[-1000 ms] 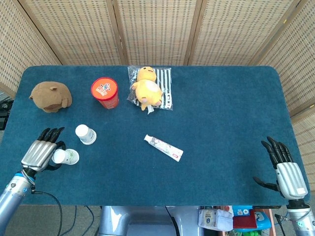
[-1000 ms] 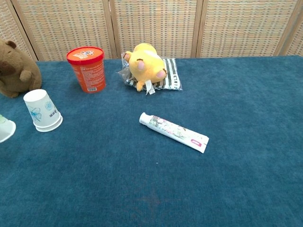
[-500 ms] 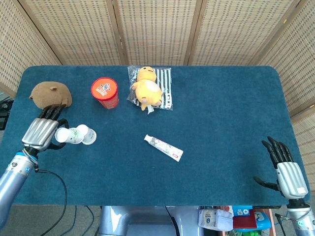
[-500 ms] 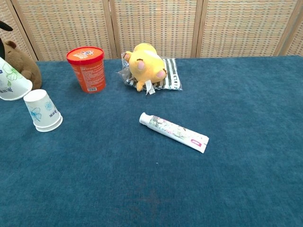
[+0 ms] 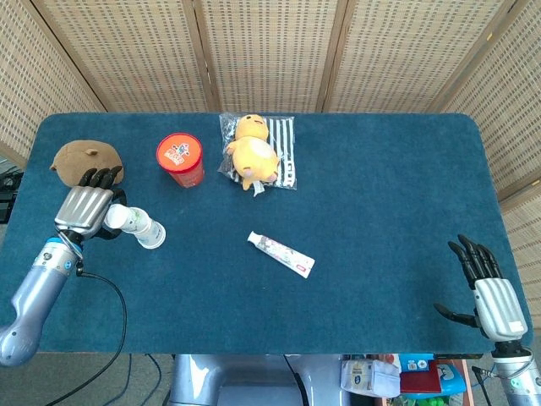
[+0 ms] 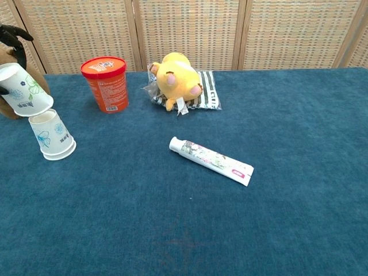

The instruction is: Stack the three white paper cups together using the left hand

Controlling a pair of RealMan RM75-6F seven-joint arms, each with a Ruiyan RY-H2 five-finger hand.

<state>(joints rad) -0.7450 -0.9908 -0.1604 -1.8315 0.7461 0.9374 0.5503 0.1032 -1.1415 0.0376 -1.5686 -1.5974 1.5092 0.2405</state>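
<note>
In the head view, the left hand [image 5: 84, 210] is seen at the nine o'clock side of the blue table [image 5: 380, 194], its fingers wrapped around a white paper cup [image 5: 118, 218] with a green print; that held cup is tipped on its side, mouth turned toward three o'clock, just above and touching or nearly touching a second white paper cup [image 5: 150, 234] that stands upside down on the cloth; whether the held one is a single cup or two nested cannot be told. A brown plush toy [image 5: 84, 158] lies just beyond the hand toward twelve o'clock; an orange lidded tub [image 5: 179, 158] stands at one o'clock of the cups; a yellow plush chick [image 5: 251, 151] rests on a striped packet [image 5: 286, 152] further toward three o'clock; a toothpaste tube [image 5: 281, 255] lies near the table's middle. The right hand [image 5: 490, 292] is seen at the five o'clock corner, fingers spread apart and holding nothing.

In the chest view, only dark fingertips [image 6: 12, 35] of the left hand are shown at the ten o'clock edge; the held cup [image 6: 24, 90] is tilted, its rim hanging just over the base of the upside-down cup [image 6: 52, 135], which bears a blue print. The brown plush [image 6: 7, 80] is partly hidden behind the held cup; the orange tub [image 6: 105, 83], the chick [image 6: 175, 77], the packet [image 6: 208, 92] and the tube [image 6: 211, 161] are spread toward three o'clock on the cloth [image 6: 287, 201].
</note>
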